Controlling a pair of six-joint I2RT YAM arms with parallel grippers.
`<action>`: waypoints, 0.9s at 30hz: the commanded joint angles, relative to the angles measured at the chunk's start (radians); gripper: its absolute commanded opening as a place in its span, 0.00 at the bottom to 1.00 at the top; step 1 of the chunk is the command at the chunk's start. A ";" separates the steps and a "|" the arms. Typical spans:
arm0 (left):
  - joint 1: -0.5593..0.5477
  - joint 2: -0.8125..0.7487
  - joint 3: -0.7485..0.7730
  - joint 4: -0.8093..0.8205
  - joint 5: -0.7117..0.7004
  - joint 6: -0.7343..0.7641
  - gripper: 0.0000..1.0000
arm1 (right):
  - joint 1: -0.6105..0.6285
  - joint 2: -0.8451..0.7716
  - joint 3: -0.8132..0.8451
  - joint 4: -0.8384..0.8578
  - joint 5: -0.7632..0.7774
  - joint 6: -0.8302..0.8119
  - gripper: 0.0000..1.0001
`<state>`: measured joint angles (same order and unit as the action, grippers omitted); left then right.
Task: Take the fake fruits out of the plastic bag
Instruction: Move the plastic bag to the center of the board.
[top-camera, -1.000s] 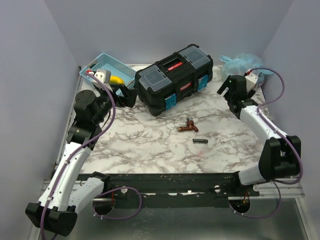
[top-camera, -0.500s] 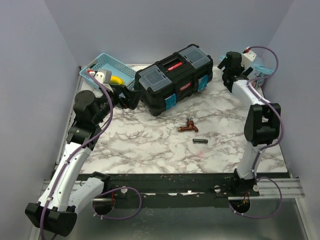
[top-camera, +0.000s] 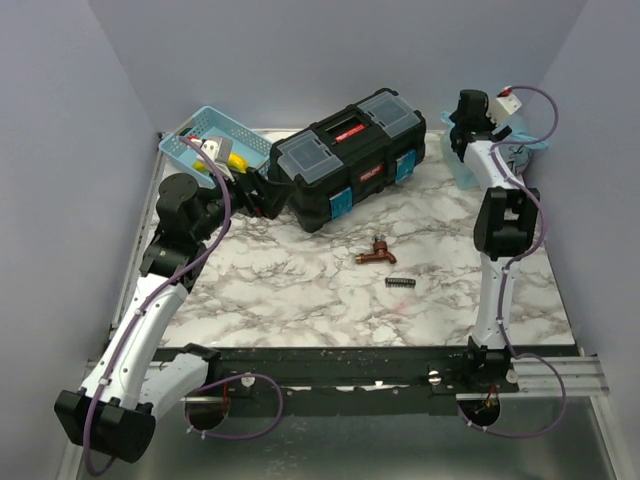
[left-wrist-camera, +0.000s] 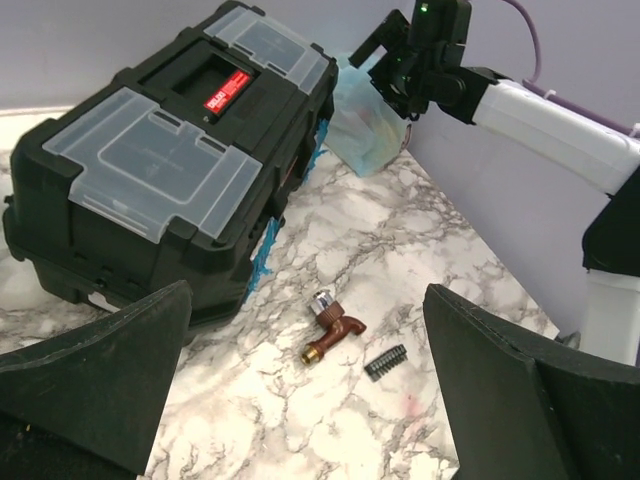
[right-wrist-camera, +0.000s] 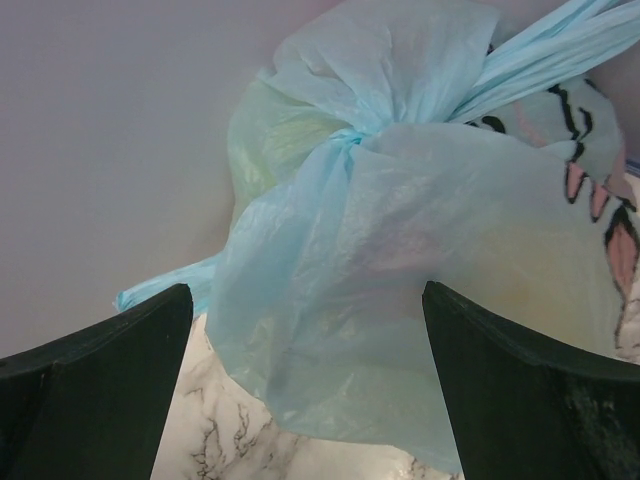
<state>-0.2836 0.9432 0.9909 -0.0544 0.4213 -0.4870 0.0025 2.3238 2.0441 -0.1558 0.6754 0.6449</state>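
At far left, a blue basket (top-camera: 205, 130) with one yellow fruit (top-camera: 237, 160) lying in it. Just right of that, the left hand (top-camera: 268, 195), spread wide and empty, nudged a little closer to the black toolbox (top-camera: 345, 150) than a second ago, otherwise idle. Mid-table (top-camera: 300, 290), a brown tap piece (top-camera: 376, 252) and a small black ridged part (top-camera: 401, 282), both unmoved. Further right, the big change: the right hand (top-camera: 462, 122), swung over from beside the toolbox into the far right corner, now facing the plastic bag (right-wrist-camera: 400, 250) head-on, fingers (right-wrist-camera: 100, 370) wide apart, gripping nothing, the bag's tied neck just ahead. Bag sitting on the table in that corner, knotted shut, a pale yellow-green shape faint through the film, probably fruit. Reach apparently done; closing on the bag the likely next step, contents not yet out.
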 joint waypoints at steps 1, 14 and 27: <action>0.014 0.017 0.029 0.013 0.060 -0.034 0.99 | 0.004 0.080 0.089 -0.059 -0.013 0.051 1.00; 0.031 0.043 0.024 0.019 0.074 -0.055 0.99 | 0.004 0.125 0.107 -0.078 -0.003 -0.060 0.55; 0.031 0.038 0.022 0.018 0.071 -0.059 0.99 | 0.004 -0.125 -0.212 -0.160 -0.010 0.037 0.03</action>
<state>-0.2565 0.9859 0.9909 -0.0532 0.4656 -0.5327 0.0063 2.3394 1.9499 -0.2443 0.6594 0.6117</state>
